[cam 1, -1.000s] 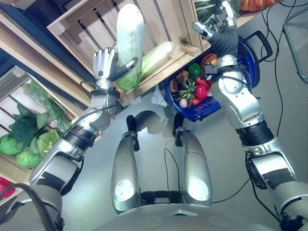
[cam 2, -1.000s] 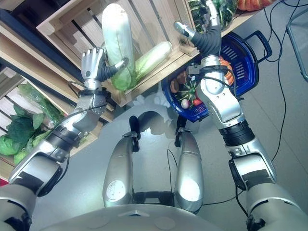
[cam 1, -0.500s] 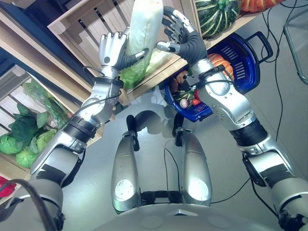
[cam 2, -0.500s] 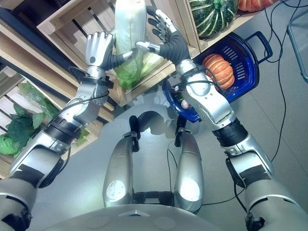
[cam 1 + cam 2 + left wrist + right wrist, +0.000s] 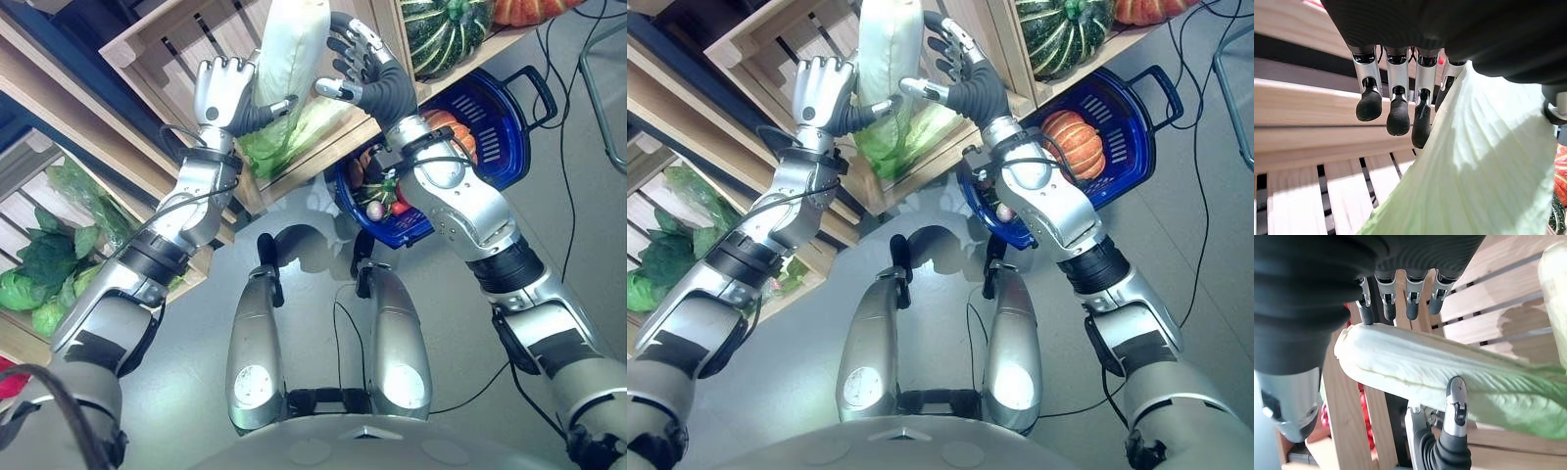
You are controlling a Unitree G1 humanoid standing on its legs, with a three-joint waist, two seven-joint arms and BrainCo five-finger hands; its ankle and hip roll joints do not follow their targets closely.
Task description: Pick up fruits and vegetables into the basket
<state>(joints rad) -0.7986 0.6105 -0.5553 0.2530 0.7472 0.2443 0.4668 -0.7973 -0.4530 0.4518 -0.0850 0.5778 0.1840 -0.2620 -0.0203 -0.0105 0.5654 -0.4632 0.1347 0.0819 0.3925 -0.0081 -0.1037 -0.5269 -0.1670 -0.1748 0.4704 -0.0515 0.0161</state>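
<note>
Cabbage [image 5: 291,49] gripped in curled left robot hand [image 5: 223,93]; right robot hand [image 5: 358,69] open beside it. Risk: long head slips during handover, missing basket [image 5: 509,127].

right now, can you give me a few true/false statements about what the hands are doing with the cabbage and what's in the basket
1. The left hand holds a long pale napa cabbage upright in front of the wooden crate. True.
2. The right hand is shut tight round the basket handle. False: it is open beside the cabbage, fingers spread, away from the handle.
3. The blue basket stands on the floor and already holds an orange pumpkin. True.
4. The blue basket is empty. False: besides the pumpkin, other produce lies in it.
5. A striped dark green squash lies on the shelf above the basket. True.
</note>
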